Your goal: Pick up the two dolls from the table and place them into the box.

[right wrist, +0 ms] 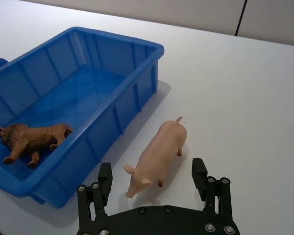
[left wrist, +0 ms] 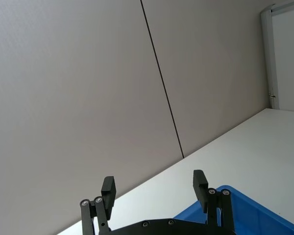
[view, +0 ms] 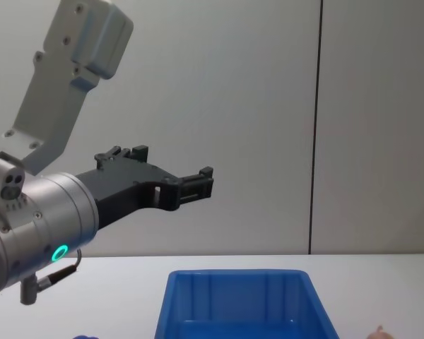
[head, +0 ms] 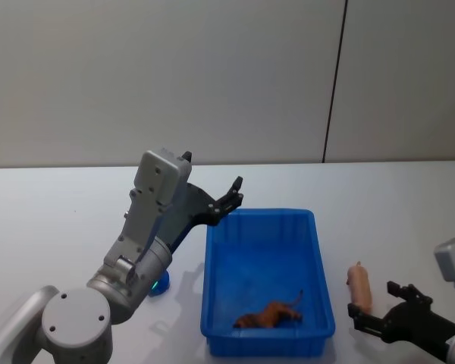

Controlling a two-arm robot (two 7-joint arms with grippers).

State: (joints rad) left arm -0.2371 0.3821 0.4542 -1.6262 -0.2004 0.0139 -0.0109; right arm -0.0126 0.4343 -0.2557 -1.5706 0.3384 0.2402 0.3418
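One brown doll (right wrist: 32, 139) lies in the box (right wrist: 112, 36). The pink pig (right wrist: 157, 154) stands on the tabletop (right wrist: 245, 98) beside it, just ahead of our wide-open right end effector (right wrist: 152, 169). Likely light, rigid, slick, so we'd pinch its midbody. Left end effector (left wrist: 154, 180) sits high, wide, empty.

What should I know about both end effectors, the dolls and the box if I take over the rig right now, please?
Left end effector: open, empty, raised above the box's far left corner.
Right end effector: open, low over the table, fingers either side of the pink pig doll's head end, not closed on it.
Brown doll: lying inside the box, at its near end.
Pink pig doll: on the table beside the box's right wall.
Done: one doll boxed.
Left: grasp the pig and place it in the box.
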